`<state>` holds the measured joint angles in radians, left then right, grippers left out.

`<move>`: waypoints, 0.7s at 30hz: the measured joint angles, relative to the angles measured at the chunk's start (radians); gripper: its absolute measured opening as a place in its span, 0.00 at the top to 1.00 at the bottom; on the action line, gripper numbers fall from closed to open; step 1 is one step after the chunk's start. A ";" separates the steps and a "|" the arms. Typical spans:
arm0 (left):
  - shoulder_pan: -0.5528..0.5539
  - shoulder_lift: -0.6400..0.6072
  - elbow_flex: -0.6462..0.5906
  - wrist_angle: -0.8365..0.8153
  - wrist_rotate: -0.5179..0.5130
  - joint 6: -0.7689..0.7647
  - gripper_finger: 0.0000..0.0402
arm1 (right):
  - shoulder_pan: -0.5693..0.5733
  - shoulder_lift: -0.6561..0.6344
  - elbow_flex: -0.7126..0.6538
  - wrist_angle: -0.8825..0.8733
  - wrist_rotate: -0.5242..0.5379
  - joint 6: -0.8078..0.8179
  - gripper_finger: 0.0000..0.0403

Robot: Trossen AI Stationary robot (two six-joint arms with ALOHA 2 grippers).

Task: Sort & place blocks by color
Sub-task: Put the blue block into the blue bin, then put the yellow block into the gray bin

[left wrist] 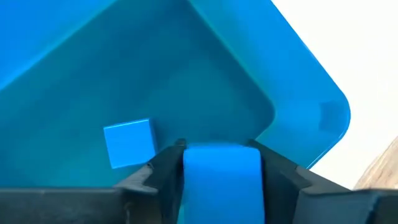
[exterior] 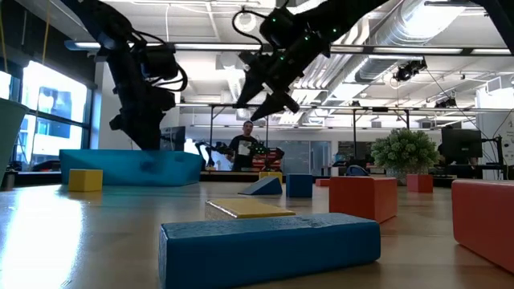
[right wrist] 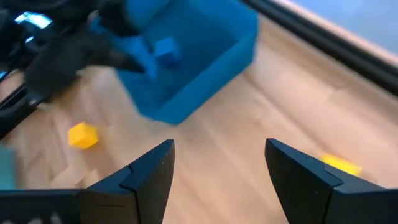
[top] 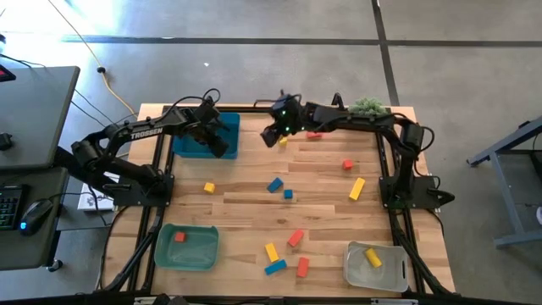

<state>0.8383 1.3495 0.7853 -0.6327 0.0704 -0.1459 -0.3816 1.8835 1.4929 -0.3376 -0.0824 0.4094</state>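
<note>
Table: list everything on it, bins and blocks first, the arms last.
Blue bin: one, blue, far left corner.
Green bin: one, green, near left corner.
Clear bin: one, clear, near right corner.
Plant: one, green, far edge towards the right.
Red blocks: five, red-orange; four loose on the wood, one in the green bin.
Yellow blocks: five, yellow; four loose on the wood, one in the clear bin.
Blue blocks: five, blue; two loose mid-table, one loose near the near edge, one lying in the blue bin, one in the left arm's grip.
Left end effector: one, dark, over the blue bin, a blue block between its fingers.
Right end effector: one, dark, open and empty, above the far middle of the table.
</note>
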 joint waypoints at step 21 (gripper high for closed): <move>-0.001 -0.002 0.199 -0.042 0.000 -0.034 0.54 | -0.103 0.092 -0.002 -0.083 0.076 -0.006 0.41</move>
<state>0.8370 1.3472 0.9844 -0.6748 0.0708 -0.1802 -0.4847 1.9755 1.4914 -0.4202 -0.0067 0.4034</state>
